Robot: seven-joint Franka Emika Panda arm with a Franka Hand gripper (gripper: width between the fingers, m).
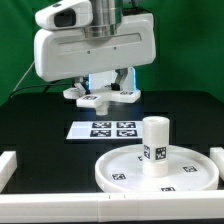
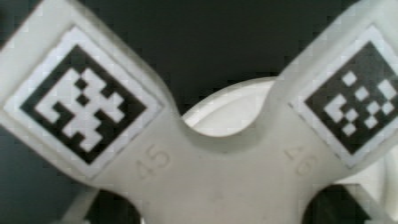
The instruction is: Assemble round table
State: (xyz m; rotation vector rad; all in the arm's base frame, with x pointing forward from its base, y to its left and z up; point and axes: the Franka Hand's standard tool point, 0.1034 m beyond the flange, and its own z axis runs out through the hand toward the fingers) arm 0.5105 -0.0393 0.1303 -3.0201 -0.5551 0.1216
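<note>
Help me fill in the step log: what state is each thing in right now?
Round disc: lying flat, rim up.
Cylinder leg: standing upright at the disc's middle; whether it is fastened cannot be told.
Cross-shaped foot piece: held in the gripper, apart from the leg.
Gripper: closed on the foot piece, holding it above the table.
Marker board: flat.

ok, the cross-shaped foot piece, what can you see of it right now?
The cross-shaped foot piece looks like flat white plastic, its arms splaying out from the middle, with a black-and-white square tag on each visible arm. In the exterior view it is beyond the marker board, held in the gripper. The jaws clamp it and it's lifted.
</note>
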